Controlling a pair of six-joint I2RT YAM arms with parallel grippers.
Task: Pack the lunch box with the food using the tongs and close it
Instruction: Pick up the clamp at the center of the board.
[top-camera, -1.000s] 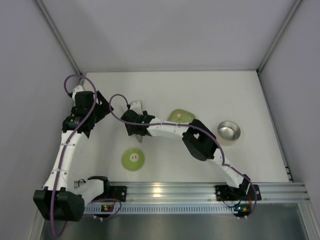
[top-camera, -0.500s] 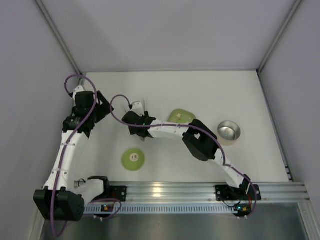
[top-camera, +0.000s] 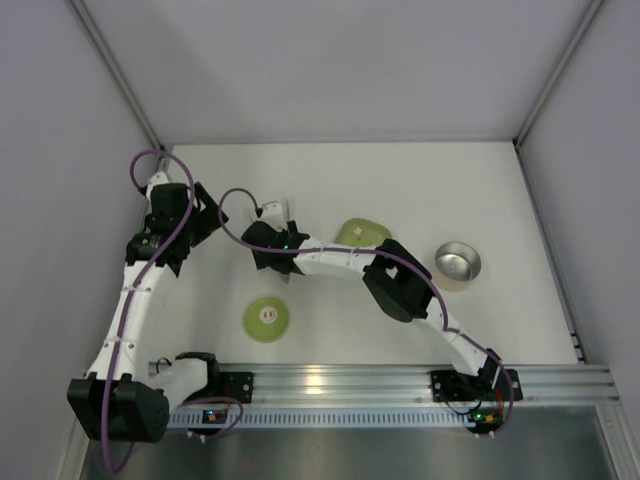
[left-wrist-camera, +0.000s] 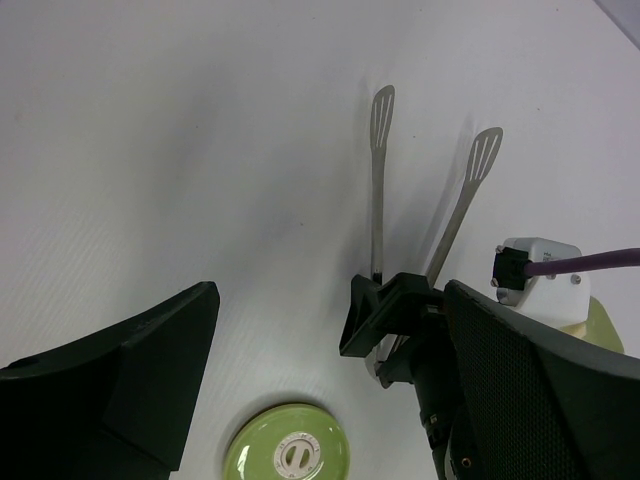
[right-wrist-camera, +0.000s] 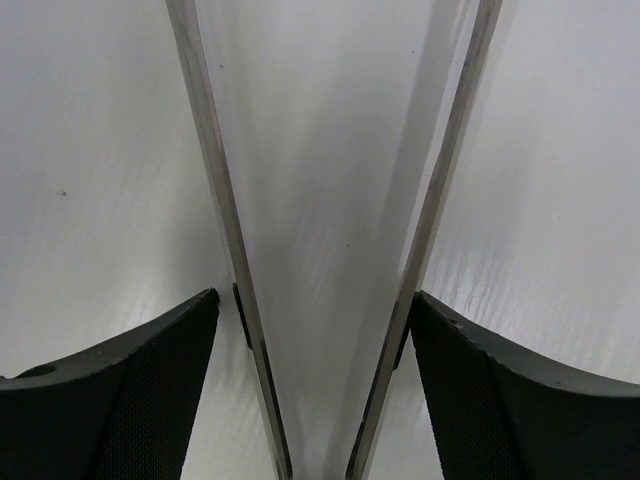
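1. The right gripper (right-wrist-camera: 315, 300) is reaching across to the table's (top-camera: 400, 180) left-centre and straddling the tongs (left-wrist-camera: 378, 200). Each finger is at an outer side of the two slim arms, which are standing spread apart.
2. The tongs' slotted ends are pointing toward the back wall; the joined end is hiding under the gripper. Cannot tell if the tongs are lifting off the table.
3. The left gripper (top-camera: 207, 213) is hovering just left of the tongs, jaws wide apart, gripping nothing.
4. The lunch box (top-camera: 458, 261) is sitting uncovered at the right, well apart from the tongs.
5. The lid (top-camera: 267, 319) is lying flat near the front, on the near side of the tongs.
6. The green dish (top-camera: 362, 233) is sitting between the right gripper and the lunch box; the food is possibly on it, too small to tell.
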